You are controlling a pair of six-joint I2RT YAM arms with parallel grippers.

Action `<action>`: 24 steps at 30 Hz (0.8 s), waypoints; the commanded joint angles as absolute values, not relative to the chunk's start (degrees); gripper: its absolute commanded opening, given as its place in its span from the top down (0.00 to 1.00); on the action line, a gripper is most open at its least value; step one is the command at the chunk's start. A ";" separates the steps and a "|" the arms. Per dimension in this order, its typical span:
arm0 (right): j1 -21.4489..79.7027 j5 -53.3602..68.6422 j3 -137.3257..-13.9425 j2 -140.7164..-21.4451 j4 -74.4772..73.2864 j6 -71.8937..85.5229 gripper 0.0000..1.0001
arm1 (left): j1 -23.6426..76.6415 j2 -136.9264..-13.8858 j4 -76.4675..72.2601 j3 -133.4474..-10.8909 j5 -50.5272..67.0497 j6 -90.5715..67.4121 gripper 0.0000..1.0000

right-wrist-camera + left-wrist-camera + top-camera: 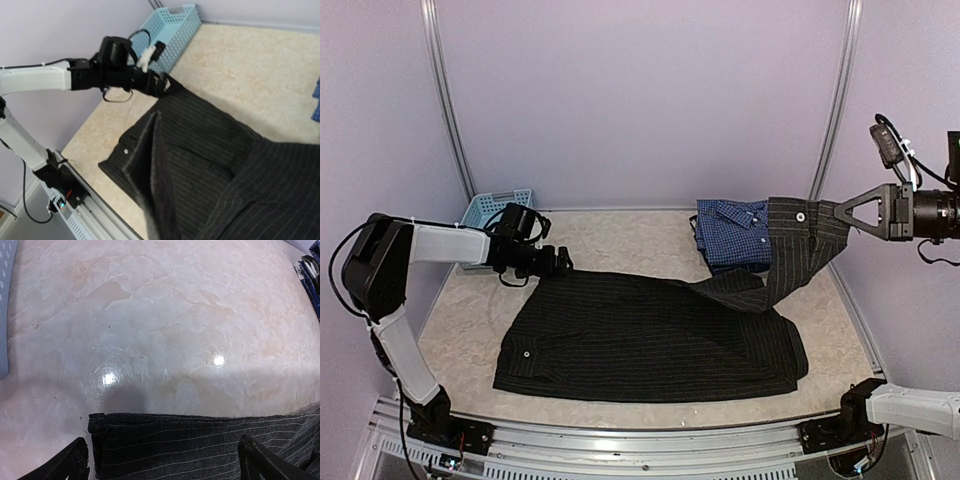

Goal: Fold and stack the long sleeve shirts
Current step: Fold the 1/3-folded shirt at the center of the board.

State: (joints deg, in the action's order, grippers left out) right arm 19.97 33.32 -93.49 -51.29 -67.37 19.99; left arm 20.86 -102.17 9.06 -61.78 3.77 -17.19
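The right gripper (pixel 835 212) is clamping fully closed on the cuffed end of one sleeve of the black pinstriped shirt (pixel 650 340). It is holding that end up off the table (pixel 620 240), out at about 2 o'clock from the table's centre. The sleeve is hanging from it as a slanted band running down toward 8 o'clock. In the top view this band is passing in front of the right side of the blue checked shirt (pixel 730 235). That shirt is sitting folded at about 1 o'clock, collar up.

The left gripper (pixel 560 262) is standing wide open with nothing held, at the 10 o'clock corner of the black shirt. In the left wrist view its 2 fingers (pixel 70 462) are straddling the shirt's left edge. Whether they are touching the cloth I cannot tell.

The black shirt's body is lying flat across the middle of the table, its long axis running from 9 to 3 o'clock. 1 pale button is showing near its 8 o'clock corner. A light blue basket (pixel 495 208) is sitting at 10 o'clock, beyond the left gripper.
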 commanded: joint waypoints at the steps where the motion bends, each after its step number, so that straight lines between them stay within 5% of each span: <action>1: 20.56 31.46 -93.81 -51.27 -71.15 20.42 1.00 | 19.38 -101.01 3.06 -60.11 9.53 -13.54 0.01; 15: 20.57 27.63 -92.49 -51.50 -73.49 18.91 1.00 | 14.42 -101.75 5.22 -59.68 21.93 -27.02 0.01; 24: 20.56 27.37 -90.71 -51.15 -72.45 17.89 1.00 | 13.61 -102.27 9.64 -64.17 19.36 -23.25 0.10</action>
